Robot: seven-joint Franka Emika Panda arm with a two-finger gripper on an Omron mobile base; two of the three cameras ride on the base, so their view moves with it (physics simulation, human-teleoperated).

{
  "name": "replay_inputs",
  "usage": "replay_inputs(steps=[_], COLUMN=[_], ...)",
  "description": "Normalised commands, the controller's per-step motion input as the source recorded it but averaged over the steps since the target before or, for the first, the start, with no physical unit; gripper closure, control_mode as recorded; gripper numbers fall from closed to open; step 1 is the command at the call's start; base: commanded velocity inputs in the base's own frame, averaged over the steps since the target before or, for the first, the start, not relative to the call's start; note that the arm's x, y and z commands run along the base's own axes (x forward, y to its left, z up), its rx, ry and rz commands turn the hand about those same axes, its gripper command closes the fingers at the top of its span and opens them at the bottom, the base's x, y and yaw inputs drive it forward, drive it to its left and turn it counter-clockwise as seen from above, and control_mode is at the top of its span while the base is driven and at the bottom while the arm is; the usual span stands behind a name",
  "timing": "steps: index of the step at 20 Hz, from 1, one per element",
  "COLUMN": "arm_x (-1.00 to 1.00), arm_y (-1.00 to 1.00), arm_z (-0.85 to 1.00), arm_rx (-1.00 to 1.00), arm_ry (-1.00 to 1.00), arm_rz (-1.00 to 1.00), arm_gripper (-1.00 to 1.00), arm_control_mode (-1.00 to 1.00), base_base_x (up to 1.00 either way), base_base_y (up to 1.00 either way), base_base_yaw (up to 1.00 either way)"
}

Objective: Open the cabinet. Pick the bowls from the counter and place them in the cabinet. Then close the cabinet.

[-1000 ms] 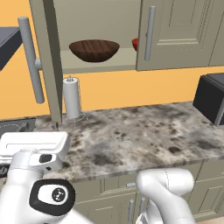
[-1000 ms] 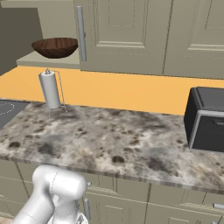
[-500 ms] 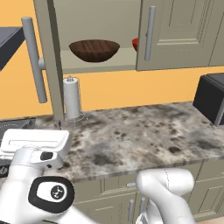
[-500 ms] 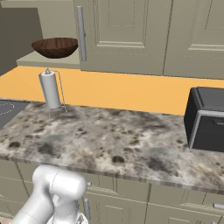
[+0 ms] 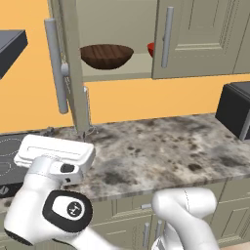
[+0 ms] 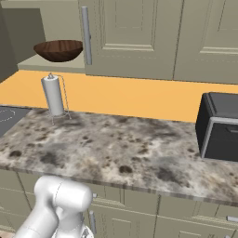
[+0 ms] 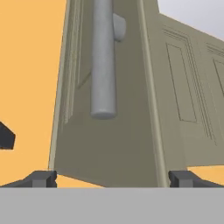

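Observation:
The cabinet (image 5: 195,39) has its left door (image 5: 73,73) swung out, nearly edge-on, with its long grey handle (image 5: 53,63) facing left. On the inner shelf sit the brown bowl (image 5: 106,54) and the red bowl (image 5: 151,49), which is half hidden behind the closed right door. The brown bowl (image 6: 59,49) also shows in the right base view. In the hand view my gripper (image 7: 113,179) is open and empty, facing the door's outer face (image 7: 109,144) just below the handle (image 7: 103,65). My hand (image 5: 53,154) hovers low at the left, over the counter (image 5: 161,146).
A paper towel holder (image 6: 52,95) stands at the back of the counter, mostly behind the open door in the left base view. A black appliance (image 6: 221,125) sits at the right end. A black stovetop (image 5: 10,156) lies at the left.
The open left door has swung to the right, towards the cabinet, and now covers the paper towel holder. My hand has moved right and slightly up with it.

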Motion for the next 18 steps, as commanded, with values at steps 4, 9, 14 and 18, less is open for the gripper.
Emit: replay_inputs(steps=[4,9,14,18], arm_x=[0.82,0.84,0.83,0.71], arm_y=[-0.98,-0.94,-0.65,-0.53], arm_z=[0.14,0.11,0.06,0.04], arm_rx=[0.06,0.07,0.02,0.0], arm_ry=[0.0,0.0,0.0,0.0], arm_rz=[0.0,0.0,0.0,0.0], arm_gripper=[-1.0,-1.0,-1.0,-1.0], arm_control_mode=[-1.0,-1.0,-1.0,-1.0], base_base_x=[0.0,0.0,0.0,0.0], base_base_y=[0.0,0.0,0.0,0.0], base_base_yaw=[0.0,0.0,0.0,0.0])
